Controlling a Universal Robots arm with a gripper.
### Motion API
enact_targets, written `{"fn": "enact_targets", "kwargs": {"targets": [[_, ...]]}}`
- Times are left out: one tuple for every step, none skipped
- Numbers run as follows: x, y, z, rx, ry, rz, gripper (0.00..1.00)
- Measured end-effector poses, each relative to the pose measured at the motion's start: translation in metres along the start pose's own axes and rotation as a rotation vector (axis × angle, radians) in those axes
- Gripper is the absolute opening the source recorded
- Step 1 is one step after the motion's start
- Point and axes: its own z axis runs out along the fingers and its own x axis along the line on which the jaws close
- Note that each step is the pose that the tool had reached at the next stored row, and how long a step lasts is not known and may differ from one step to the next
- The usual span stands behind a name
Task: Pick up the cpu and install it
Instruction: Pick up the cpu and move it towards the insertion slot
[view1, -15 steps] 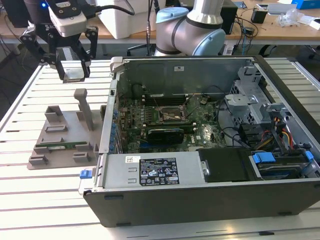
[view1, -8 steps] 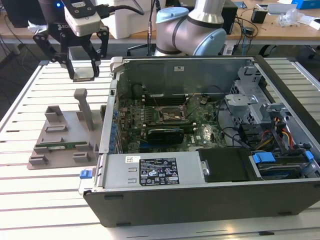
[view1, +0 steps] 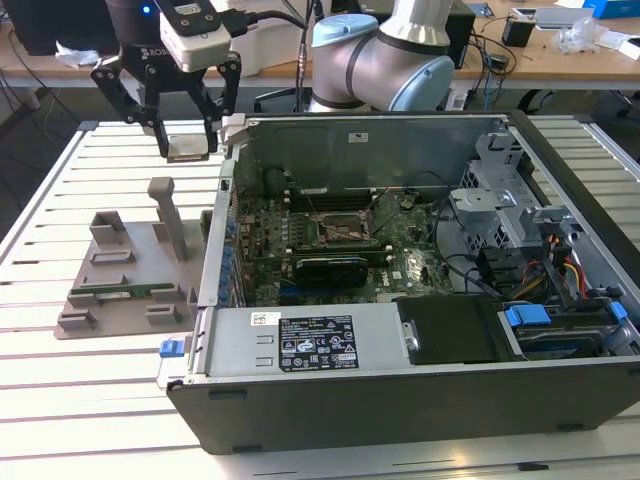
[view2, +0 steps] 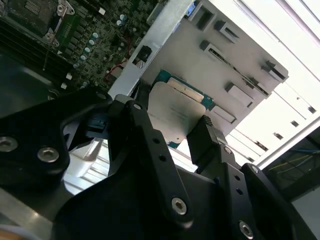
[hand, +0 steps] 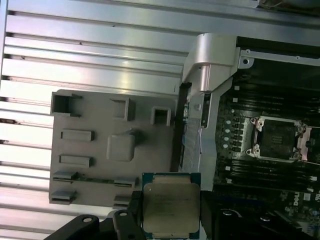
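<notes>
- My gripper (view1: 188, 143) is clenched on the cpu (view1: 190, 152), one finger on each of two opposite edges. It is lifted clear of the slatted table (view1: 60, 400).
- In the first wrist view, the cpu (hand: 171, 207) shows its silver top and thin green rim between my fingers (hand: 125, 222).
- In the second wrist view, the cpu (view2: 175, 112) hangs over the gray parts tray (view2: 235, 65).
- In the exterior view, I hover over the far end of that parts tray (view1: 110, 290), just beside the far corner of the open computer case (view1: 400, 400) on the exterior view's left.
- The tray lies flat on the table, left of the case. A narrow green memory stick (view1: 125, 293) sits in a slot near its front edge.
- Inside the case the motherboard (view1: 260, 240) lies flat, with the cpu socket (view1: 347, 228) well apart from me toward the exterior view's right.
- A black expansion card (view1: 333, 268) sits just nearer than the socket.
- Cables (view1: 560, 270) and blue-tabbed drive bays (view1: 545, 325) fill the case's right side.
</notes>
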Motion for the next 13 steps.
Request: {"fn": "enact_targets", "kwargs": {"targets": [[-0.0021,-0.0001,0.0,0.0,0.0002,0.0,0.55],[-0.0038,-0.0001,0.0001,-0.0001,0.0004,0.0,0.55],[-0.0066,-0.0002,0.0001,-0.0001,0.0007,0.0,0.55],[-0.0083,-0.0003,0.0001,0.0,0.0009,0.0,0.55],[-0.0099,-0.0003,0.0001,-0.0001,0.0009,0.0,0.55],[-0.0123,-0.0004,0.0002,-0.0001,0.0011,0.0,0.55],[-0.0138,-0.0004,0.0002,-0.0001,0.0012,0.0,0.55],[-0.0164,-0.0004,0.0002,-0.0002,0.0014,0.0,0.55],[-0.0196,-0.0005,0.0003,-0.0002,0.0016,0.0,0.55],[-0.022,-0.0005,0.0003,-0.0002,0.0018,0.0,0.55],[-0.0236,-0.0005,0.0003,-0.0003,0.0019,0.0,0.55],[-0.0261,-0.0005,0.0004,-0.0003,0.0023,0.0,0.55],[-0.0279,-0.0006,0.0004,-0.0002,0.0025,0.0,0.55]]}}
